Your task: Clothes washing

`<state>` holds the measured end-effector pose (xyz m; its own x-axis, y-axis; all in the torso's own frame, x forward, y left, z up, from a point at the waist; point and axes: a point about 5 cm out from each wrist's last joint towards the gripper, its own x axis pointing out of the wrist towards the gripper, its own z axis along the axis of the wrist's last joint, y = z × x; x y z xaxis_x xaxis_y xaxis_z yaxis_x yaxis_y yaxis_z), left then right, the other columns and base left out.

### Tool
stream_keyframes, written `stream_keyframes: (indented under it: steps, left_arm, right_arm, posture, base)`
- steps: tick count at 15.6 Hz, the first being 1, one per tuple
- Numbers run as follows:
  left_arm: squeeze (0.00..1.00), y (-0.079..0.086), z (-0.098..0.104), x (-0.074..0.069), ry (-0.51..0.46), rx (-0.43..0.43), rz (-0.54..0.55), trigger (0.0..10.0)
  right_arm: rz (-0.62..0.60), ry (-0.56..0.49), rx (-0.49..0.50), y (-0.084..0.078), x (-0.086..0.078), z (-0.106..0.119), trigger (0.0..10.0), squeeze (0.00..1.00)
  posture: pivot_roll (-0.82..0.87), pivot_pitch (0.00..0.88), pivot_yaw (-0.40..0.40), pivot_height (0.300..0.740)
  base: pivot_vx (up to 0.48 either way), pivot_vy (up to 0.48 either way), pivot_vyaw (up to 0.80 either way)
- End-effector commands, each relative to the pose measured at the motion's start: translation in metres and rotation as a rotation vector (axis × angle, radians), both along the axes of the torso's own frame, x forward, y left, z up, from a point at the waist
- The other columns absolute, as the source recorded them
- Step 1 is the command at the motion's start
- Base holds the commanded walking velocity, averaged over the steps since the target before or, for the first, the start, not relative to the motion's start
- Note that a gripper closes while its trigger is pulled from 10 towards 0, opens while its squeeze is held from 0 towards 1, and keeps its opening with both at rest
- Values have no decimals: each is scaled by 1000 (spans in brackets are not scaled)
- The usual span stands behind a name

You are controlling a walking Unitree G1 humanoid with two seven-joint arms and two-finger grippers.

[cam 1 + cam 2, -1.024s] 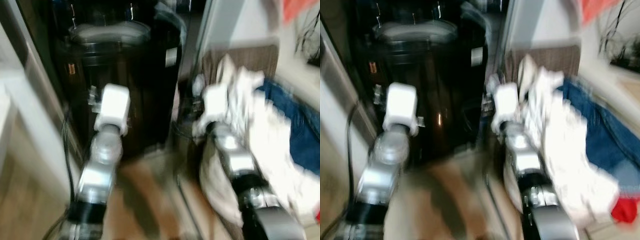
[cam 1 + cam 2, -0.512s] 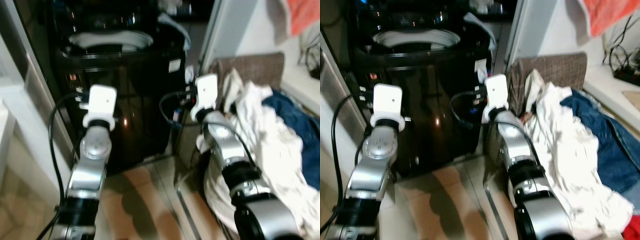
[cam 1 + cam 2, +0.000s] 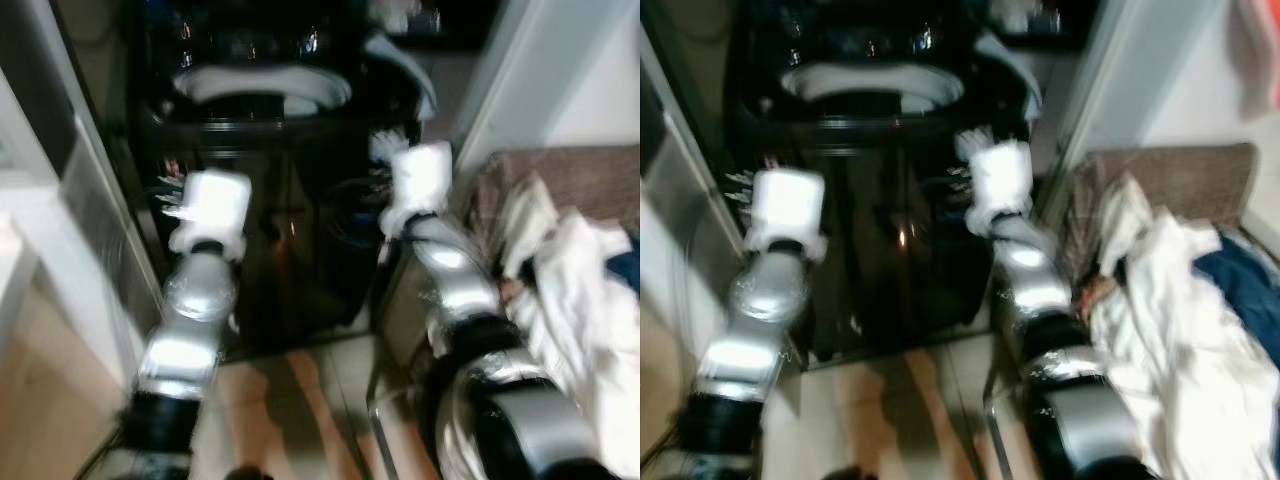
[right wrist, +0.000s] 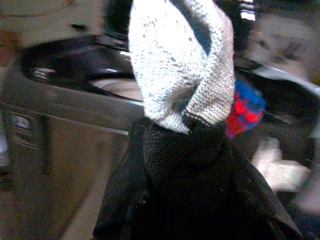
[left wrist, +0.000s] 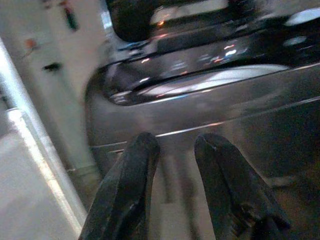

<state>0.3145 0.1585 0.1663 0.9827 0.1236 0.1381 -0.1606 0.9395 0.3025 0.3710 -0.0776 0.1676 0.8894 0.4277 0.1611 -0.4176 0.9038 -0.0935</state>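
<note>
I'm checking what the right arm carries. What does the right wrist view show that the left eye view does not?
Right wrist view: the right end effector pinches a grey and black knit sock.
Left eye view: both silver arms and a pile of white clothes to the robot's right.
Both: the dark top-loading washing machine, its lid open.

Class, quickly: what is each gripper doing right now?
Left gripper: open, empty, facing the washer.
Right gripper: shut on a sock.
</note>
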Motion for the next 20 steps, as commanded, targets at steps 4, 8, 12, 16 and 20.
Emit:
stream_keyframes:
  steps: [4, 8, 12, 16, 20]
  left_arm:
    - [0, -11, 7, 2, -31, -14, -17, 10000]
    - [0, -16, 11, 1, -55, 25, -40, 10000]
    - [0, -42, 61, -5, -252, 168, -230, 10000]
    - [0, -66, 112, -15, -380, 180, -418, 10000]
    - [0, -79, 163, -35, -492, 195, -565, 10000]
  right_arm:
    - [-54, -28, -27, -17, 9, 12, 0, 0]
    - [-61, -138, 6, -15, 24, 62, 0, 0]
    - [-171, -392, 12, -26, 38, 163, 0, 0]
    - [-313, -150, -26, -39, 54, 137, 10000, 0]
    - [-300, 122, 127, -37, 58, 101, 10000, 0]
  posture:
    - [66, 0, -59, 740]
    - [76, 0, -66, 740]
    - [91, 0, -81, 740]
    - [135, 12, -96, 740]
    - [197, 70, -92, 740]
  base:
    - [480, 0, 363]
    - [480, 0, 177]
    - [470, 0, 0]
    - [349, 0, 0]
    - [0, 0, 0]
